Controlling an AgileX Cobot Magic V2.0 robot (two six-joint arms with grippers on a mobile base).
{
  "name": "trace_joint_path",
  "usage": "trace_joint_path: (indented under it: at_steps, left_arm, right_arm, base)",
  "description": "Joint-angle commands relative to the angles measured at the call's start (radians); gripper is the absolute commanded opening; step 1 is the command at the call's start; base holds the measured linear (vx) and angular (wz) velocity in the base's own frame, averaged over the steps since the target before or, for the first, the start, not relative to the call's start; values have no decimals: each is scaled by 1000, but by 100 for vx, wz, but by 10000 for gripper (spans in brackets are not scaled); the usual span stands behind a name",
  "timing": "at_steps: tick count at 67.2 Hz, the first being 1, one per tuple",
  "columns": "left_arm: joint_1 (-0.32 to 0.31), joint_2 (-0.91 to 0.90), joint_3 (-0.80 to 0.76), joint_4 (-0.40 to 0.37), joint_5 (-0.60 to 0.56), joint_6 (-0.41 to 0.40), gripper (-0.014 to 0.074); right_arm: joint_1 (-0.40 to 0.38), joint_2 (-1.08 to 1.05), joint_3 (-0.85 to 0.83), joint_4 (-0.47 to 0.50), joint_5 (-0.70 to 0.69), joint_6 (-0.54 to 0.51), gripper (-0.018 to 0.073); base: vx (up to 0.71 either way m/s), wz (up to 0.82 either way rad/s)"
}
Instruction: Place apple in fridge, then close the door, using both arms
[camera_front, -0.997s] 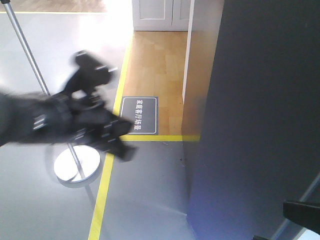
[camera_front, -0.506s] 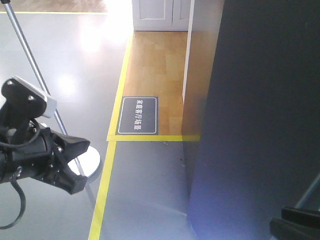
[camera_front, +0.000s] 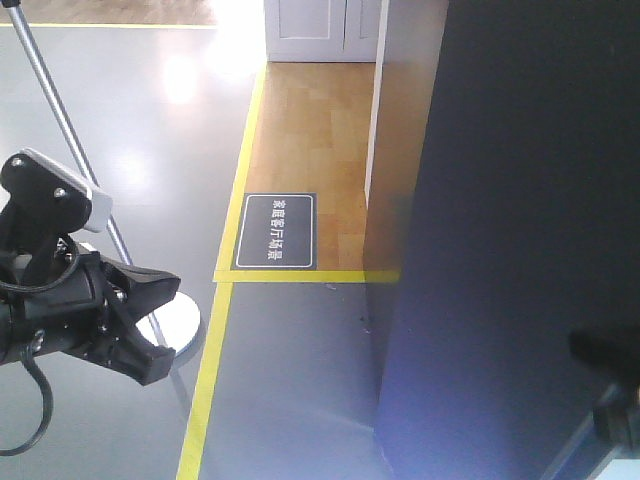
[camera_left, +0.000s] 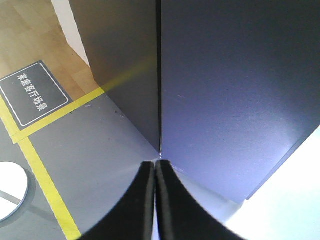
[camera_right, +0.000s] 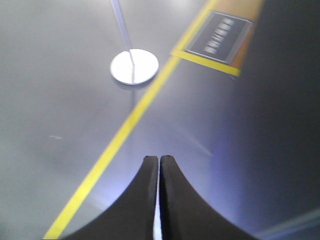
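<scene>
The apple is out of view. The fridge (camera_front: 520, 200) fills the right side as a tall dark grey panel; none of its white interior shows, and I cannot tell the door from the body. In the left wrist view its corner edge (camera_left: 160, 100) runs straight up from my fingertips. My left gripper (camera_front: 160, 330), with a light grey block on top, hangs at the lower left above the floor, apart from the fridge; it is shut and empty (camera_left: 155, 162). My right gripper (camera_right: 159, 158) is shut and empty over the grey floor; its arm is a dark blur (camera_front: 605, 365) at the lower right.
A stanchion pole with a round silver base (camera_front: 170, 322) stands by my left gripper. A yellow floor line (camera_front: 205, 390) runs past it. A dark floor sign (camera_front: 275, 232) lies on the wooden floor. White cabinet doors (camera_front: 320, 30) stand at the back.
My left arm has swung from mid-left down to the lower left, and has barely moved over the last half second. The right arm's dark shape has risen slightly at the lower right.
</scene>
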Motion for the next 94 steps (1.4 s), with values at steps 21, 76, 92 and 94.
trace_joint_path:
  at_steps: [21,76,92,94]
  left_arm:
    - [1,-20,-24,-12,-66,-6,-6]
    - [1,-20,-24,-12,-66,-6,-6]
    - [1,-20,-24,-12,-66,-6,-6]
    - [1,-20,-24,-12,-66,-6,-6]
  right_arm:
    - [-1,117,-148,-376,-155,308,-3]
    - [-38,257,-158,-1189,-337,1054,-3]
    - [-247,398,-295,-864,-361,722,-3]
    - [-264,416,-310,-808,-361,663,-3]
  base:
    - [0,0]
    - [0,0]
    - [0,0]
    - [0,0]
